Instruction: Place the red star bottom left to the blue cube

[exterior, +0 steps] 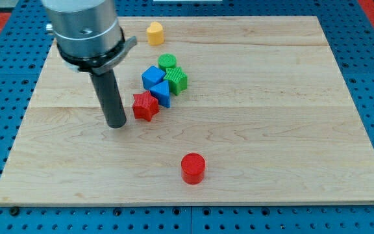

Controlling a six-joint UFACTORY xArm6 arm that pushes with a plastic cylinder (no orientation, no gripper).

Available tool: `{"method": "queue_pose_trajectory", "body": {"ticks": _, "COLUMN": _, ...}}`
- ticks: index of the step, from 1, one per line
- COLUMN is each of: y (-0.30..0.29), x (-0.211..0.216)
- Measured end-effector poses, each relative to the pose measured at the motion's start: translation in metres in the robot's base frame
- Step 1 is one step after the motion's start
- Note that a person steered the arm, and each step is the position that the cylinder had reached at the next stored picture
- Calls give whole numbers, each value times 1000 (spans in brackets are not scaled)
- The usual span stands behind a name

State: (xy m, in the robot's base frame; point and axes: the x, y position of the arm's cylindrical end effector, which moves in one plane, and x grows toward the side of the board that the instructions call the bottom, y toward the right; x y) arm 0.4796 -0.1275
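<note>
- The red star is found left of the board's centre, touching the lower-left of a blue block; a second blue block sits just behind.
- Of the two, the one behind is the cube.
- My tip is placed just beside the star, towards the left edge, seemingly apart from it.
- No jaws are fitted; nothing is gripped.
- Only a slight nudge is judged advisable, lest the green blocks be disturbed.
</note>
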Motion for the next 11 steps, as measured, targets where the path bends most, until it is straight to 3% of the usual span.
{"method": "queue_pose_trajectory", "body": {"ticks": 1, "y": 8, "x": 24}}
{"method": "queue_pose_trajectory", "body": {"ticks": 2, "y": 72, "x": 26}}
{"method": "queue_pose_trajectory", "body": {"ticks": 3, "y": 92, "x": 16}}
{"method": "queue_pose_trajectory", "body": {"ticks": 4, "y": 80, "x": -15}}
{"method": "queue_pose_trajectory", "body": {"ticks": 5, "y": 26, "x": -29}}
{"method": "queue_pose_trajectory", "body": {"ticks": 6, "y": -11, "x": -11}}
{"method": "queue_pose_trajectory", "body": {"ticks": 7, "y": -43, "x": -29}}
{"method": "queue_pose_trajectory", "body": {"ticks": 9, "y": 7, "x": -45}}
{"method": "queue_pose_trajectory", "body": {"ticks": 10, "y": -7, "x": -45}}
{"method": "queue_pose_trajectory", "body": {"ticks": 11, "y": -66, "x": -39}}
